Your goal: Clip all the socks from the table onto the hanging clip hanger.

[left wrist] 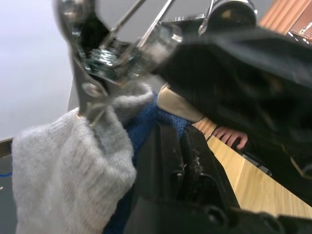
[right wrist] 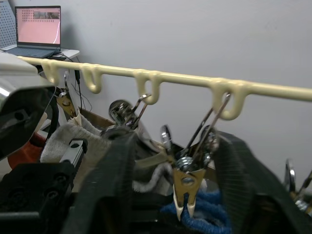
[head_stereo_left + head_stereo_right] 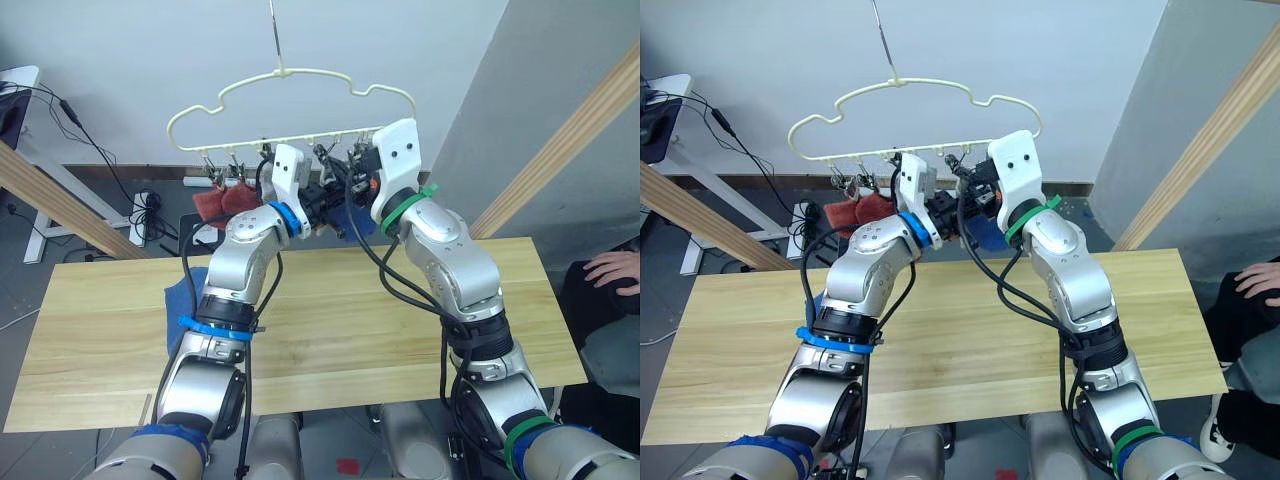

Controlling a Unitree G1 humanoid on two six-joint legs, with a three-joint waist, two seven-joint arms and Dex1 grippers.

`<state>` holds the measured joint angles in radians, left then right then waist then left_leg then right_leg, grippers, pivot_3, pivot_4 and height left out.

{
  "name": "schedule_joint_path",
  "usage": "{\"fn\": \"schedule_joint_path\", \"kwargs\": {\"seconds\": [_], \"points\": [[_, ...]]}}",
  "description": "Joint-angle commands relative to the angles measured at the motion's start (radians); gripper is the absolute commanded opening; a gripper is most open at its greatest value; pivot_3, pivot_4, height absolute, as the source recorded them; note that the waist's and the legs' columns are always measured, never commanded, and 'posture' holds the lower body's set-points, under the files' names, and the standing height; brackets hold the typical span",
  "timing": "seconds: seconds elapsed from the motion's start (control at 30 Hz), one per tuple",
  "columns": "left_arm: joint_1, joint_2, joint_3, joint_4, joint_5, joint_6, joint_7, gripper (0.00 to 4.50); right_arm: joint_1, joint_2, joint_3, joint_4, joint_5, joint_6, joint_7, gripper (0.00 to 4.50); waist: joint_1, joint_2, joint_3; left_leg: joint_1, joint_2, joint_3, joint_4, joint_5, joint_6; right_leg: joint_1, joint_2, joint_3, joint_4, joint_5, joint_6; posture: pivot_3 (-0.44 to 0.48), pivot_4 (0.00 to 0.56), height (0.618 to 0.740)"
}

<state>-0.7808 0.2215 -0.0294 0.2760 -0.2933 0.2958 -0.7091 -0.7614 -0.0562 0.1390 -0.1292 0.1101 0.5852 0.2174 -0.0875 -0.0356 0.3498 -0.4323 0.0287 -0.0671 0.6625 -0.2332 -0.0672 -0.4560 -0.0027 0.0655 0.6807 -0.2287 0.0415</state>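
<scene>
- Left eye view: the surface (image 3: 420,300) is a long top of pale yellowish wood planks; one blue sock (image 3: 178,300) lies near its left edge, partly behind the left arm.
- Around it: a white wall, grey floor, slanting wooden poles (image 3: 560,150) on both sides, a white power strip (image 3: 150,210) with cables on the floor, and a person's hand (image 3: 612,270) at the right edge.
- Right wrist view: a laptop (image 2: 36,29) with a pink screen sits on a side desk; its writing is too small to read.
- Cream-white clip hanger (image 3: 290,105) hangs above the surface's far edge, carrying a row of small metal clips.
- Two rust red socks hang at the hanger's left end.
- Left wrist view: one light grey sock (image 1: 73,161) hangs from a clip (image 1: 90,92), with blue fabric just behind it.
- Left end effector (image 3: 318,200) is raised under the clips; its fingers are closed.
- Right end effector (image 2: 175,195) sits with fingers apart on either side of a clip, over a blue sock (image 2: 209,212).
</scene>
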Motion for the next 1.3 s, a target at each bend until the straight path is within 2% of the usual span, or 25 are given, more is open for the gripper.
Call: {"fn": "schedule_joint_path", "kwargs": {"seconds": [0.03, 0.1, 0.23, 0.47, 0.63, 0.73, 0.83, 0.93, 1.13, 1.3], "points": [[-0.004, 0.012, 0.005, -0.04, 0.007, -0.031, -0.001, 1.0, -0.011, 0.007, -0.018, -0.045, 0.012, -0.007, 0.0, 3.07, 0.0, 0.0, 0.0, 0.0, 0.0, 0.0, 0.0, 0.0, 0.0, 0.0, 0.0, 0.0, 0.0, 0.0, 0.0, -0.112, 0.308, 0.735], [0.01, 0.024, -0.014, -0.046, 0.024, -0.043, -0.017, 1.66, -0.009, 0.004, -0.021, -0.056, 0.014, 0.001, 0.0, 3.07, 0.0, 0.0, 0.0, 0.0, 0.0, 0.0, 0.0, 0.0, 0.0, 0.0, 0.0, 0.0, 0.0, 0.0, 0.0, -0.111, 0.305, 0.735], [0.05, 0.05, -0.043, -0.068, 0.048, -0.065, -0.044, 1.66, 0.014, -0.014, -0.024, -0.105, 0.032, 0.04, 0.018, 3.07, 0.0, 0.0, 0.0, 0.0, 0.0, 0.0, 0.0, 0.0, 0.0, 0.0, 0.0, 0.0, 0.0, 0.0, 0.0, -0.112, 0.299, 0.735], [0.157, 0.126, -0.074, -0.142, 0.093, -0.123, -0.084, 1.66, 0.093, -0.116, -0.029, -0.259, 0.089, 0.123, 0.111, 3.07, 0.002, 0.0, 0.0, 0.0, 0.0, 0.0, 0.0, 0.0, 0.0, 0.0, 0.0, 0.0, 0.0, 0.0, 0.0, -0.103, 0.298, 0.735], [0.211, 0.179, -0.068, -0.21, 0.07, -0.089, -0.132, 1.66, 0.139, -0.187, -0.043, -0.357, 0.16, 0.146, 0.194, 3.07, 0.001, 0.0, 0.0, 0.0, 0.0, -0.001, 0.0, 0.0, 0.0, 0.0, 0.0, 0.0, 0.0, 0.0, 0.0, -0.1, 0.294, 0.735], [0.244, 0.227, -0.046, -0.281, 0.018, -0.031, -0.186, 1.66, 0.164, -0.208, -0.068, -0.388, 0.169, 0.161, 0.179, 3.07, 0.001, 0.0, 0.0, 0.0, 0.0, 0.0, 0.0, 0.0, 0.0, 0.0, 0.0, 0.0, 0.0, 0.0, 0.0, -0.104, 0.287, 0.735], [0.269, 0.277, -0.02, -0.344, -0.036, 0.019, -0.227, 1.7, 0.19, -0.197, -0.108, -0.399, 0.164, 0.179, 0.123, 2.49, 0.002, 0.0, 0.0, 0.0, 0.0, -0.001, 0.0, 0.0, 0.0, 0.0, 0.0, 0.0, 0.0, 0.0, 0.0, -0.1, 0.285, 0.735], [0.278, 0.316, 0.01, -0.396, -0.09, 0.07, -0.251, 1.7, 0.204, -0.192, -0.113, -0.404, 0.153, 0.188, 0.088, 1.43, 0.003, 0.0, 0.0, 0.0, 0.0, -0.001, 0.0, 0.001, -0.001, 0.0, 0.0, 0.0, 0.0, 0.0, 0.0, -0.099, 0.281, 0.735], [0.301, 0.414, 0.059, -0.492, -0.162, 0.144, -0.298, 1.7, 0.196, -0.167, -0.1, -0.365, 0.109, 0.159, 0.016, 1.43, 0.0, 0.0, 0.0, 0.0, 0.001, 0.0, 0.0, 0.001, -0.001, 0.0, 0.0, 0.0, 0.0, 0.0, 0.0, -0.083, 0.275, 0.735], [0.31, 0.466, 0.094, -0.57, -0.214, 0.21, -0.282, 1.7, 0.178, -0.15, -0.1, -0.305, 0.082, 0.14, -0.016, 1.43, 0.004, 0.0, -0.001, 0.0, 0.0, 0.0, 0.0, 0.001, -0.001, 0.0, 0.0, 0.0, 0.0, 0.0, 0.0, -0.063, 0.267, 0.735]]}}
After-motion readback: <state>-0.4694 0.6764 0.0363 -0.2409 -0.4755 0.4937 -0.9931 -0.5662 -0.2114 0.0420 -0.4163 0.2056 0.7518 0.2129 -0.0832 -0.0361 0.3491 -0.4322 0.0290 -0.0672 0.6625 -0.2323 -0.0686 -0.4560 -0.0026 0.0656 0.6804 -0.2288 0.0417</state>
